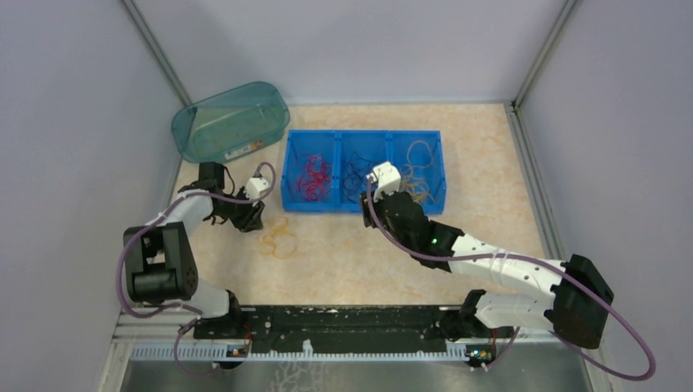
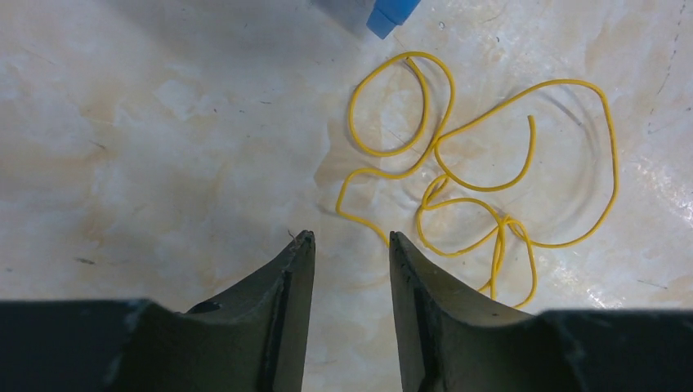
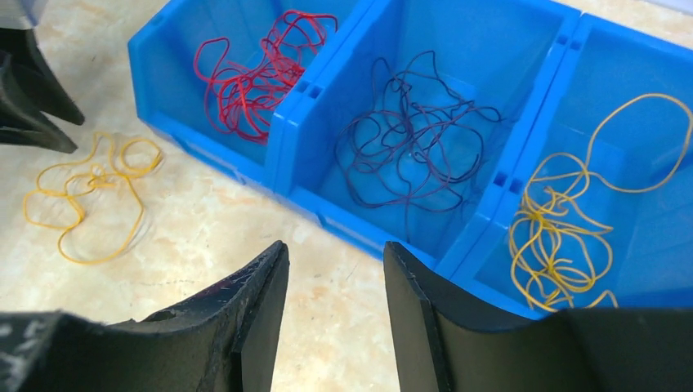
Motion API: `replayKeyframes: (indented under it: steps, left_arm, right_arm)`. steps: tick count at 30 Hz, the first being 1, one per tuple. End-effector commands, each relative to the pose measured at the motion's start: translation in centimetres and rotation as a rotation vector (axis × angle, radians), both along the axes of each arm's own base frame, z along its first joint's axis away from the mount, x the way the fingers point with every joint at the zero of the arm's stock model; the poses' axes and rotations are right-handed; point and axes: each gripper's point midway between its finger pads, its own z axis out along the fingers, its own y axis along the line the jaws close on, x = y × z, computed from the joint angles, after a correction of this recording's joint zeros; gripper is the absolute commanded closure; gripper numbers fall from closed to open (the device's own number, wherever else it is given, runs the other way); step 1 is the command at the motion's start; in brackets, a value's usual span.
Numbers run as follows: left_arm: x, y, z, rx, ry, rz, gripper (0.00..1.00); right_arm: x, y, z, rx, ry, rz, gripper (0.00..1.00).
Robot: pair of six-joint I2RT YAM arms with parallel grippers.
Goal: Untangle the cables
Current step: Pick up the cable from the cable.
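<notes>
The left end effector (image 2: 350, 237) is hovering over the table (image 2: 147, 122), its fingers partly apart with nothing between them. A loose yellow cable (image 2: 500, 222) is lying flat on the table at about 4 o'clock of the tips, crossing itself in a small knot. The right end effector (image 3: 335, 245) is hanging half open and empty just in front of the blue three-compartment bin (image 3: 286, 122). In the bin, red cables (image 3: 253, 82), dark purple cables (image 3: 409, 139) and yellow cables (image 3: 556, 237) are sitting in the 9 o'clock, middle and 3 o'clock compartments. The step in hand is probably collecting this stray yellow cable. The next move is calling for shifting toward 4 o'clock, lowering, and pinching a strand near the knot.
</notes>
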Motion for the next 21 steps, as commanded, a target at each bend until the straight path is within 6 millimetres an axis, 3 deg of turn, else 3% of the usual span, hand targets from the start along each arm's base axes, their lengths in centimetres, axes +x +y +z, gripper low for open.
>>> replayKeyframes:
  steps: [1, 3, 5, 10, 13, 20, 21]
  left_arm:
    - [0.1, -0.9, -0.5, -0.064, 0.043, -0.056, 0.51]
    - [-0.4, -1.4, -0.9, -0.093, 0.071, -0.069, 0.4]
    - [-0.4, -1.6, -1.2, -0.1, 0.074, -0.073, 0.36]
    - [0.6, -1.5, -1.7, -0.107, 0.082, -0.056, 0.41]
    - [1.1, -1.7, -1.6, -0.123, 0.08, -0.048, 0.5]
    - [1.1, -2.1, 0.4, -0.129, 0.021, -0.092, 0.98]
    - [1.0, -2.3, 1.0, -0.133, 0.006, -0.109, 1.0]
  right_arm:
    - [-0.8, 0.8, 2.1, 0.112, -0.025, -0.01, 0.53]
    - [-1.1, 1.0, 1.8, 0.109, -0.017, -0.008, 0.54]
    - [-1.2, 1.1, 1.5, 0.108, -0.008, -0.004, 0.54]
    - [-1.6, 1.4, 1.4, 0.118, 0.003, 0.002, 0.57]
    - [-1.7, 1.7, 1.6, 0.125, 0.002, 0.009, 0.59]
    - [-1.8, 2.3, 2.5, 0.159, -0.008, 0.024, 0.59]
    - [-1.7, 2.4, 2.7, 0.168, -0.012, 0.026, 0.59]
